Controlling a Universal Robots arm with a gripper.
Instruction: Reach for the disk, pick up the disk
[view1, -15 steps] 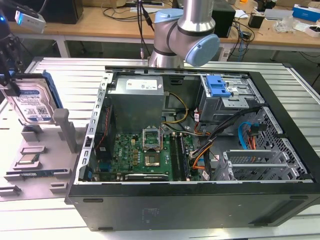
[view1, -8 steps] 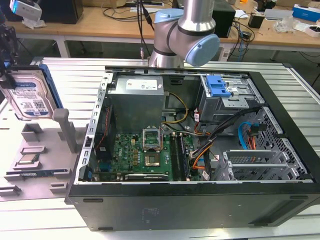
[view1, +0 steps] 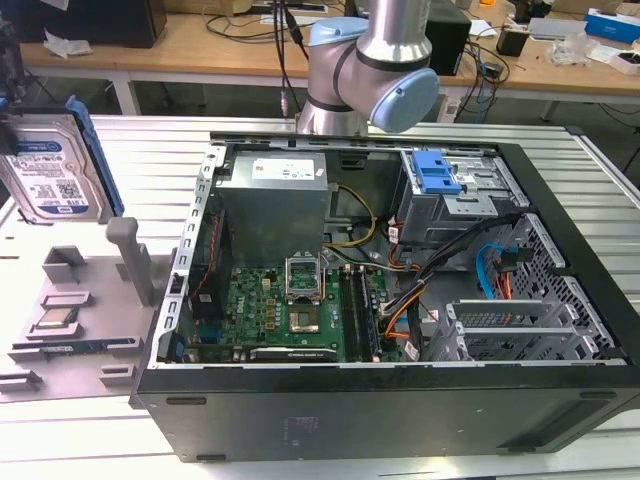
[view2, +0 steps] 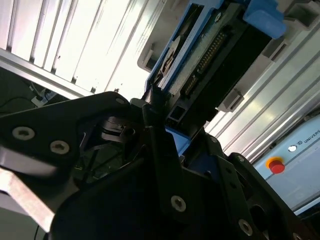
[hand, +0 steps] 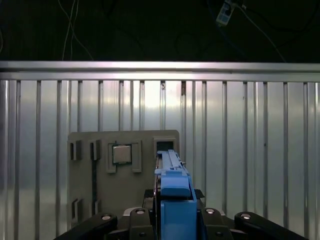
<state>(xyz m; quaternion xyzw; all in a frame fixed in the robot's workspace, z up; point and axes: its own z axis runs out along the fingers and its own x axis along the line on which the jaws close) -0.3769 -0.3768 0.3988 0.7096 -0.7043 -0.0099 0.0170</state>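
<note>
Ribbed aluminium tabletop (view1: 150, 135) carries an open computer case (view1: 400, 400) and, toward the exterior view's left, a grey fixture plate (view1: 90, 300) with a small square chip (view1: 55, 320) seated in one pocket. The disk (view1: 50, 165) stands on edge in the air above that plate, label facing the camera, blue bracket along its side. In the first wrist view the gripper (hand: 175, 222) is clamped on the disk (hand: 175, 200), with dark fingers (hand: 137, 216) pressed to either flat face and the plate (hand: 100, 145) and chip (hand: 121, 154) lying below. The second wrist view shows the disk's (view2: 210, 45) connector edge just past the fingers. The arm (view1: 370, 60) rises behind the case.
</note>
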